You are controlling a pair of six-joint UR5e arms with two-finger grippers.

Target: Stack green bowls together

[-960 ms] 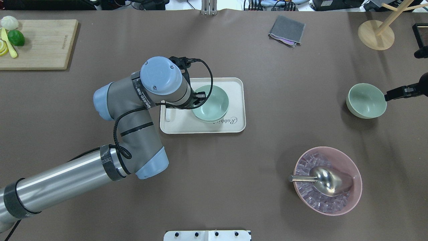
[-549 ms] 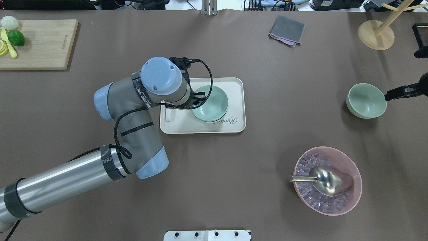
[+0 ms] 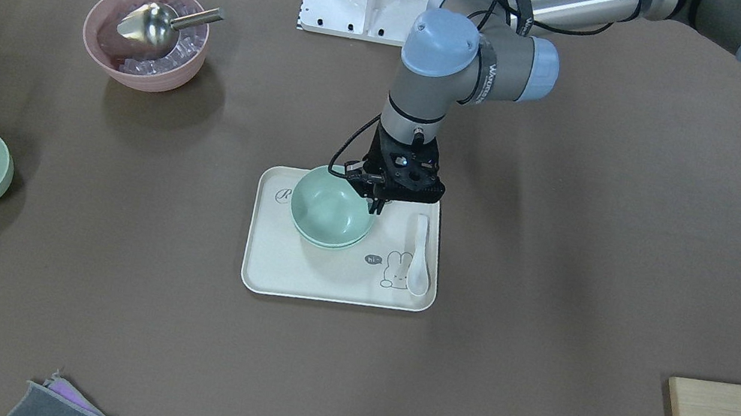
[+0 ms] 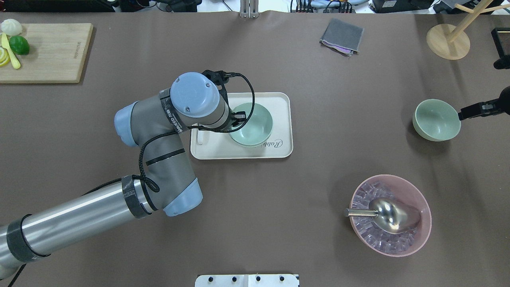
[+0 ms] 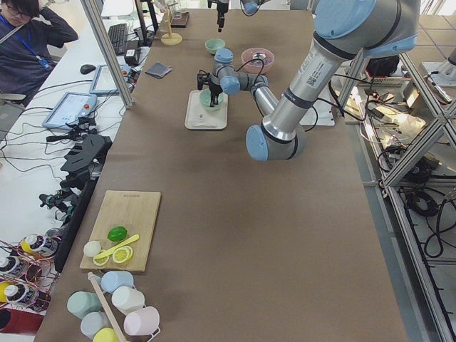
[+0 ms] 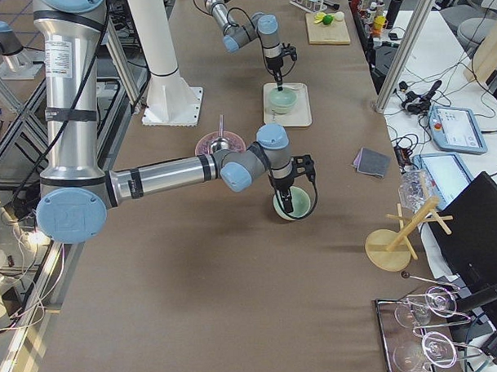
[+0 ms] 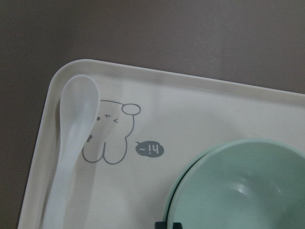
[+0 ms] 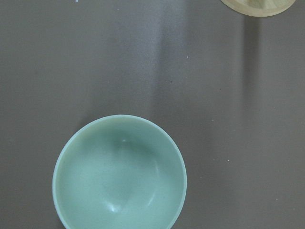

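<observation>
Nearest the robot, on its right: pink bowl [image 4: 422,231] w/ ice and a metal scoop [image 4: 392,215], handle pointing to the robot's left.

Further out, mid-counter [image 4: 279,207]: cream tray [image 4: 279,111]. On it sit the stacked green bowls [image 4: 255,125], two of them, one nested in the other, upright. A white spoon [image 3: 421,255] lies on the tray's left side, near the bowls but apart from them. Left hand [image 3: 376,205] comes down at the stack's left edge, fingers pinched on the top bowl's rim.

About level w/ the tray, well apart at far right: third green bowl [image 4: 436,119], alone on the counter, upright. Right hand [image 4: 462,115] hangs by its rim; can't tell if fingers are apart or together.

Farthest: grey cloth [image 4: 342,36], wooden stand [image 4: 446,42], cutting board [image 4: 44,52] w/ lime [image 4: 19,44].
</observation>
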